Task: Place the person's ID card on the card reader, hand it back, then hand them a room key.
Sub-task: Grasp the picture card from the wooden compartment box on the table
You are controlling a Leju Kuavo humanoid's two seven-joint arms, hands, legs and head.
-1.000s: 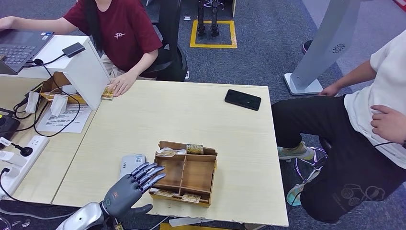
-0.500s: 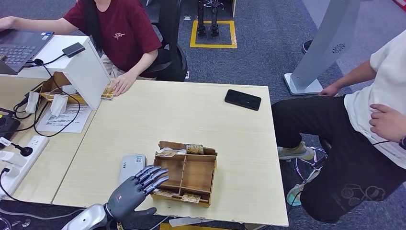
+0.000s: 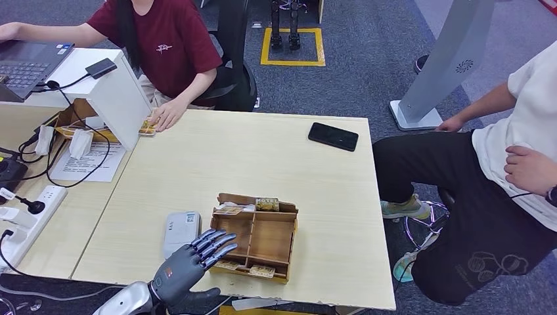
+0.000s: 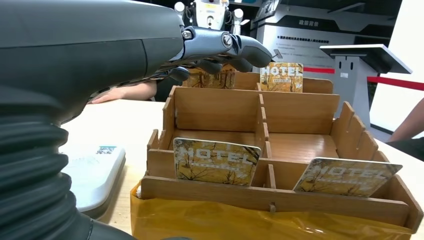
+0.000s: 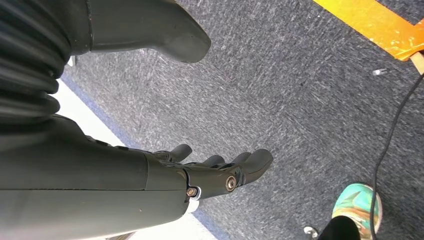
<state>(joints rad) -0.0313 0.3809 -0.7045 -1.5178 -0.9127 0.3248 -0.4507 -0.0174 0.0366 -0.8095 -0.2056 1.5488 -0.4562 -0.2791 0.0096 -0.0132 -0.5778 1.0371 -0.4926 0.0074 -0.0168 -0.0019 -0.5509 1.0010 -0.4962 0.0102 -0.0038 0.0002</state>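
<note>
- Head view: left hand [image 3: 187, 266], fingers spread and grasping nothing, hovers at the near-left corner of the wooden tray [image 3: 255, 237] on the counter [image 3: 263, 164]. Grey card reader [image 3: 180, 229] lies just left of the tray. Hotel key cards [image 3: 261, 270] stand in the tray's near slots.
- Left wrist view: nearest key card [image 4: 216, 161] stands upright, long axis across the tray, below the fingers [image 4: 235, 47].
- Right wrist view: right hand [image 5: 215, 172] hangs over carpet, fingers loosely extended, empty; the left hand is judged nearer.
</note>
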